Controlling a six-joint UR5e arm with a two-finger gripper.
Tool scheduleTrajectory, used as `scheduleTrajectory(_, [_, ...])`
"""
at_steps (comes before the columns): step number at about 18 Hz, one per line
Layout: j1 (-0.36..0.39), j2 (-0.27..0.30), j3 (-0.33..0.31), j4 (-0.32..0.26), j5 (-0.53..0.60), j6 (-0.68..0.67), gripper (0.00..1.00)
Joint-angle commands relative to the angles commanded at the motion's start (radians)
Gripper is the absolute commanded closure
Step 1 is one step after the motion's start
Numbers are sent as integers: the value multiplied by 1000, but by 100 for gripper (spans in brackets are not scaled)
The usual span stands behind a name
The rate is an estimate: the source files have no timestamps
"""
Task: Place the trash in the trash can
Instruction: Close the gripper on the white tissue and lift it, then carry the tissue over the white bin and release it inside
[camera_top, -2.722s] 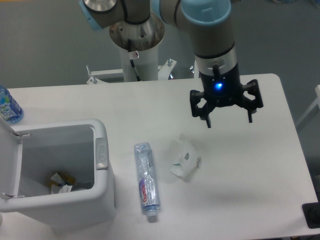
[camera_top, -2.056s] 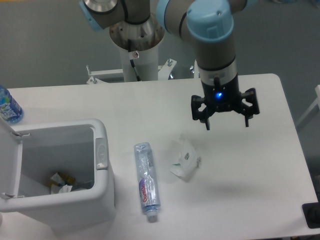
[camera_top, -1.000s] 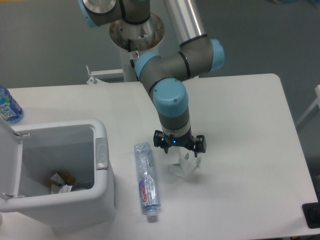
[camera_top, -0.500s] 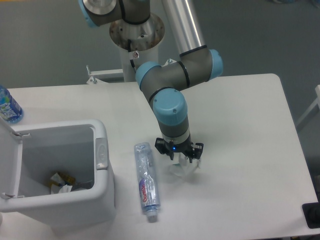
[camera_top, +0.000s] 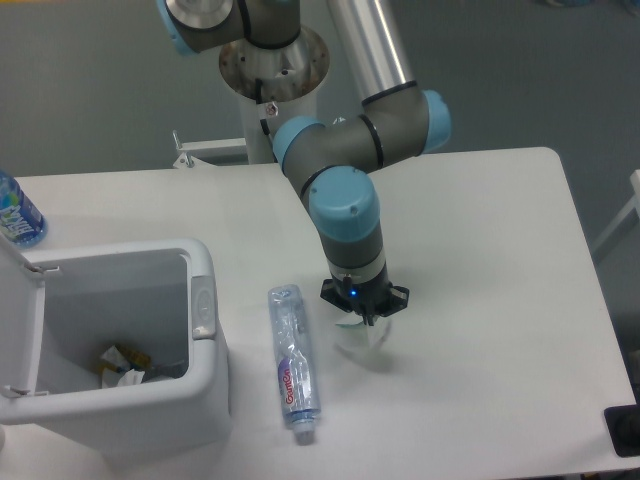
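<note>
The small translucent whitish plastic wrapper hangs from my closed fingers just above the white table right of centre. My gripper (camera_top: 365, 314) points straight down onto its upper edge, and its fingers have drawn together on it. The slim clear bottle with a red-and-blue label (camera_top: 292, 362) lies flat to the left of the wrapper, cap toward the front edge. The white trash can (camera_top: 205, 300) stands at the front left with its lid open, and some scraps lie inside.
A blue-labelled water bottle (camera_top: 15, 212) stands at the far left edge behind the bin. The arm's base column (camera_top: 272, 75) rises at the back centre. A dark object (camera_top: 625, 430) sits at the front right corner.
The gripper came from high at the right, moved left and down onto the wrapper, and its fingers closed from wide open to together. The wrapper now looks upright under the fingers.
</note>
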Motion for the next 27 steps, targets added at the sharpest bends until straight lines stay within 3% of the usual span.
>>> scheduleTrajectory(3, [41, 35, 117, 0, -138, -76, 100])
scheduleTrajectory(7, [91, 110, 178, 0, -328, -305, 100])
scheduleTrajectory(10, [78, 149, 186, 0, -407, -437, 100])
scheduleTrajectory(13, [8, 196, 188, 0, -410, -560, 100])
scheduleTrajectory(17, [-102, 242, 184, 0, -420, -615, 100])
scheduleTrajectory(25, [-300, 253, 145, 0, -419, -655, 100])
scheduleTrajectory(26, [-308, 250, 129, 0, -419, -647, 87])
scheduleTrajectory(27, [-313, 246, 113, 6, -420, -638, 52])
